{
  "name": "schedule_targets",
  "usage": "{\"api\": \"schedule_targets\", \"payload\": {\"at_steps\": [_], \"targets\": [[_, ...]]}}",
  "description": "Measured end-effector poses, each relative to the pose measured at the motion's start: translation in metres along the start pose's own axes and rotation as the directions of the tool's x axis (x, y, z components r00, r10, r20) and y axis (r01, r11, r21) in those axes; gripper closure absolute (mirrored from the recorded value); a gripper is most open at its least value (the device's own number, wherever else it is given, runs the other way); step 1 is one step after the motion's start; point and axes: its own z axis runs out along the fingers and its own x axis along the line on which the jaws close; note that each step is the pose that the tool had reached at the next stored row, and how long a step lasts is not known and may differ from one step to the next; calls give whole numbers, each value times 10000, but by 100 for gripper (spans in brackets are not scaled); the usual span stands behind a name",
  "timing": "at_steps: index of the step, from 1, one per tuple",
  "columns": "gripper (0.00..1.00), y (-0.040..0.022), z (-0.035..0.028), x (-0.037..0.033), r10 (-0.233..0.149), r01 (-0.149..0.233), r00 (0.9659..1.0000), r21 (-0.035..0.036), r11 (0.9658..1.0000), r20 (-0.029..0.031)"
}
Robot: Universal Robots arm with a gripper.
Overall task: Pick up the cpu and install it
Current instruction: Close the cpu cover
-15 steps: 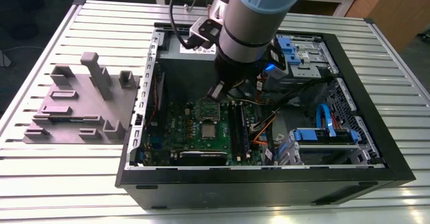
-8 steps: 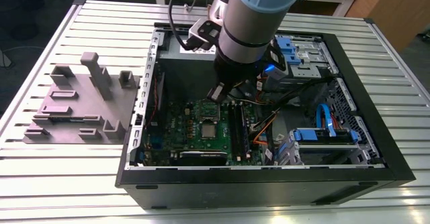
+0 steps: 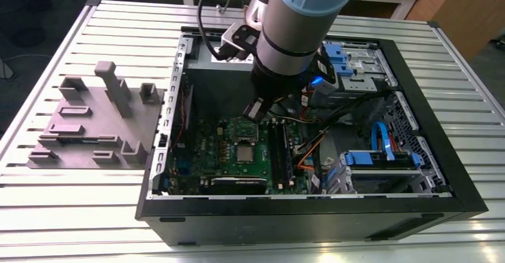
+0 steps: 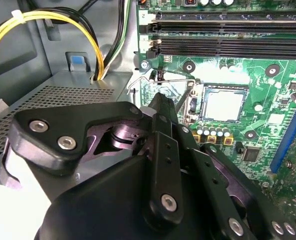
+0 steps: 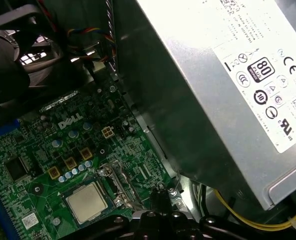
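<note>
In the exterior view, your arm [image 3: 288, 44] reaches straight down into the open computer case [image 3: 316, 207], which lies flat on the table [image 3: 71, 216] so its board faces up. The cpu [image 3: 245, 153] sits flat in its socket near the middle of the green board [image 3: 207, 151].

In the second wrist view, your gripper [image 4: 160, 102] hangs just beside the socket, and the cpu [image 4: 223, 106] lies apart from it. You hold nothing that shows; the tool is fully shut.

In the first wrist view, the cpu [image 5: 88, 201] rests level, near the big grey box [image 5: 222, 85].
</note>
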Motion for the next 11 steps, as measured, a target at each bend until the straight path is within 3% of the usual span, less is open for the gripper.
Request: {"api": "schedule_targets", "payload": {"at_steps": [11], "targets": [[89,-13,-5,21,-2,2,10000,0,10000,-1]]}}
